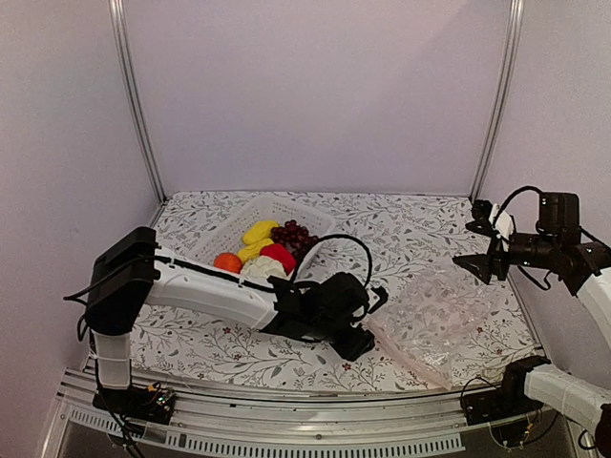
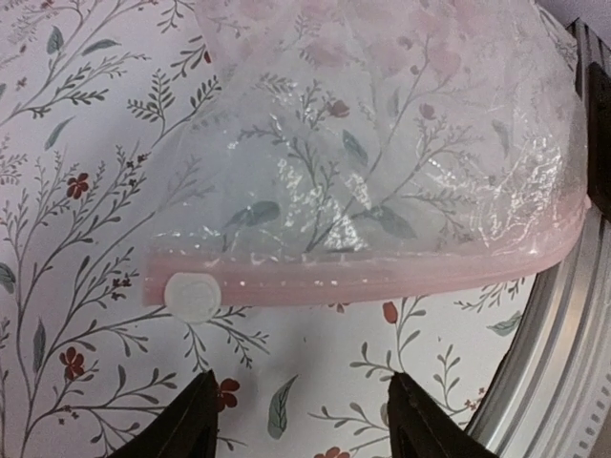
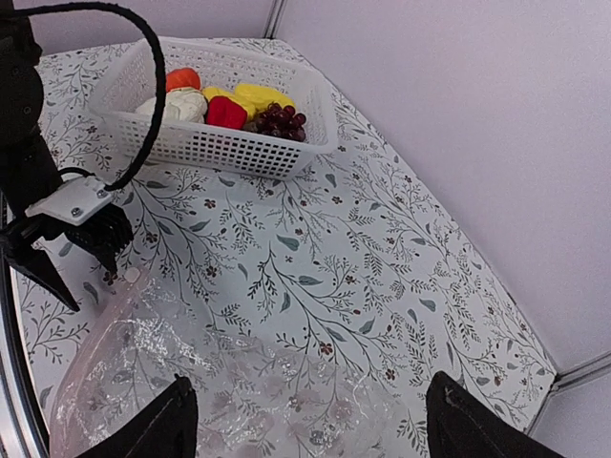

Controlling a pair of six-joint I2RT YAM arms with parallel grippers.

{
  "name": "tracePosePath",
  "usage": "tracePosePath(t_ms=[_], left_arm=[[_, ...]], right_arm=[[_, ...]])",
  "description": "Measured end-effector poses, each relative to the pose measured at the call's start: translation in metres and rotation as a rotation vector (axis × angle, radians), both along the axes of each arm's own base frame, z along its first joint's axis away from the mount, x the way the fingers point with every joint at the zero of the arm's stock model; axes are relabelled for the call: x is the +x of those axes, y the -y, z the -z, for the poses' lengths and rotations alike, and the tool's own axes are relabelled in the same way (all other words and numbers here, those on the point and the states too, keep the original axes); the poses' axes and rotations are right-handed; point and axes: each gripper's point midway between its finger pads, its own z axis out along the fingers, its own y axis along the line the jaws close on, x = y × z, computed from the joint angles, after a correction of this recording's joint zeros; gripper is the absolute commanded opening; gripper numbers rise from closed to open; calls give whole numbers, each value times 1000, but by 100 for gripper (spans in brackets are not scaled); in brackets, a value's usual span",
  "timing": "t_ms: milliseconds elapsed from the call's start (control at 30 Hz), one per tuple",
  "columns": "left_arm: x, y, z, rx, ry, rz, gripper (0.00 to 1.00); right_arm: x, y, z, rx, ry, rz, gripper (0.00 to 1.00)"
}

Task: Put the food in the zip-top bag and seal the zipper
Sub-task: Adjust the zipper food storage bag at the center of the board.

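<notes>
The food lies in a white perforated basket point(image 1: 246, 216): an orange fruit point(image 1: 227, 261), yellow pieces point(image 1: 259, 232), a red pepper point(image 1: 279, 256), white cauliflower point(image 1: 263, 269) and dark grapes point(image 1: 294, 235). The clear zip-top bag point(image 1: 444, 315) lies flat at the right front with nothing in it. In the left wrist view its pink zipper point(image 2: 382, 277) runs across the bag point(image 2: 382, 143), with a round white tab point(image 2: 191, 296) at the left end. My left gripper point(image 2: 301, 386) is open just short of the zipper, low over the cloth. My right gripper point(image 3: 307, 382) hangs open high above the bag point(image 3: 191, 382).
A floral cloth point(image 1: 401, 229) covers the table. The metal front rail point(image 2: 563, 363) runs close beside the bag's corner. Purple walls and two metal posts close in the back and sides. The left arm's cable point(image 3: 143, 57) loops in front of the basket point(image 3: 239, 153).
</notes>
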Motion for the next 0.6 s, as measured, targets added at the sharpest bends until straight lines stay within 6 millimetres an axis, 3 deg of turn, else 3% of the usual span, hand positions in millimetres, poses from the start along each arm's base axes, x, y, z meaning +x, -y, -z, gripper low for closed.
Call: tracePosePath(t_ms=[200,400,600], left_arm=[[5,14,11,-81,-34,-36,56],[15,25,3,-235,-67,-68,45],[32,40,-4,-384,-95,-95,37]], right_arm=[[-29,9,31,-81,-84,2,80],[-45,10,68,-116,-204,-23,78],[-46,8,75,-115,-234,-37,78]])
